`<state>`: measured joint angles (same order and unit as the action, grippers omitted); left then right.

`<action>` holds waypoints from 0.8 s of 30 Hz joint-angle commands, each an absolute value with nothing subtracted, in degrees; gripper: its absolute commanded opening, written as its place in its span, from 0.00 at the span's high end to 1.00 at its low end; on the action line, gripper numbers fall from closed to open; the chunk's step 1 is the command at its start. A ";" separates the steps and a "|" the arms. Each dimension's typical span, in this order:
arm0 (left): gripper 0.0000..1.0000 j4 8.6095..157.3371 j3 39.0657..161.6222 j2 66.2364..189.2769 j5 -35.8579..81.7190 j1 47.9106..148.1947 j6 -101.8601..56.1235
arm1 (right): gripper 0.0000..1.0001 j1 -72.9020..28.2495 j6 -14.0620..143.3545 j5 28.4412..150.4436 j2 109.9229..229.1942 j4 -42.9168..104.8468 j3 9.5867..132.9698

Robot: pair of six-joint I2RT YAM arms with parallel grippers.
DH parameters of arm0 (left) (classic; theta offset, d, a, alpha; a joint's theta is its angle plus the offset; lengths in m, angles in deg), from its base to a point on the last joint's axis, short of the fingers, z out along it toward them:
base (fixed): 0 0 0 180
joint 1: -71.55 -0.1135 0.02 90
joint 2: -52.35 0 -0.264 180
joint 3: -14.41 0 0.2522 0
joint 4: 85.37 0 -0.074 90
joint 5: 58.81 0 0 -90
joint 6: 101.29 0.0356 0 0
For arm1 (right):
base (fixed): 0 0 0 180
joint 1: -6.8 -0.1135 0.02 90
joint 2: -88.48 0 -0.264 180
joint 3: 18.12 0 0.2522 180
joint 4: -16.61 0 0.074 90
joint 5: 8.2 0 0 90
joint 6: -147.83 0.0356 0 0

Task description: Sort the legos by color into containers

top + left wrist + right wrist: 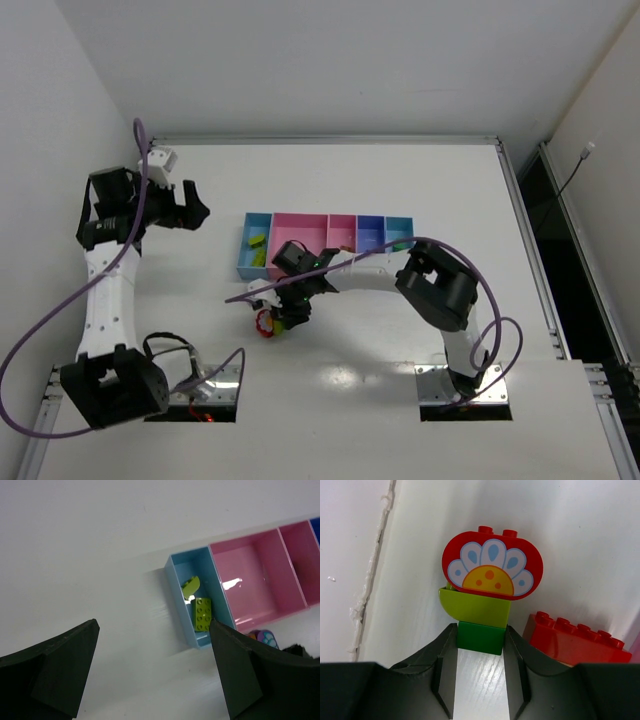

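1. The right end effector is grasping the green brick, which is carrying a lime piece and a red flower brick, on the worktop near the containers.
2. The left end effector is hanging released, left of the containers.

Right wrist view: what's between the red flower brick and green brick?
Lime rounded brick, stacked touching red flower brick and green brick; right wrist view.

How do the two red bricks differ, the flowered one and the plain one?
The flowered brick is rounded with a printed flower; the plain brick is a long bare rectangle. The flowered brick shows two studs, the plain brick a longer row. The flowered brick is joined to a lime piece and a green block; the plain brick lies apart from them. Both are red.
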<state>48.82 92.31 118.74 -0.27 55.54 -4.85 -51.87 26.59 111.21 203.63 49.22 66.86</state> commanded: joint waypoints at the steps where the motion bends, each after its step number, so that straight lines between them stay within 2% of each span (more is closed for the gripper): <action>1: 0.01 46.80 90.05 111.51 -8.08 53.89 1.01 | 1.00 -51.47 26.81 110.72 199.14 47.68 65.08; 4: 0.01 38.63 91.62 111.50 -13.36 53.36 8.81 | 1.00 -51.47 27.33 110.19 195.10 47.68 63.32; 11: 0.01 7.98 98.22 113.78 -19.70 53.36 32.11 | 1.00 -50.42 27.95 107.82 184.13 48.30 55.60; 13: 0.08 6.07 98.75 115.98 -19.70 53.36 33.11 | 1.00 -50.42 27.42 105.64 182.09 48.30 53.92; 15: 0.21 6.07 98.75 116.77 -19.70 53.36 32.57 | 1.00 -49.89 26.63 104.13 179.37 46.55 51.11; 17: 0.22 6.07 98.75 118.52 -19.70 57.54 32.57 | 1.00 -49.89 25.41 101.23 177.87 44.88 48.65; 18: 0.21 6.07 98.75 119.40 -20.39 59.49 32.57 | 1.00 -49.89 25.40 100.53 176.73 43.31 48.12; 21: 0.09 6.07 99.37 123.09 -22.50 68.17 30.38 | 1.00 -49.89 24.88 96.49 174.88 37.96 46.19; 24: 0.03 6.07 100.42 127.91 -25.05 75.82 29.23 | 1.00 -50.50 25.57 90.70 174.17 33.46 45.65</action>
<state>7.46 97.80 124.97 -19.83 70.12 28.72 -50.32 25.93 96.92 176.75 42.64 45.40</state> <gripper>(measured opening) 0.959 0.372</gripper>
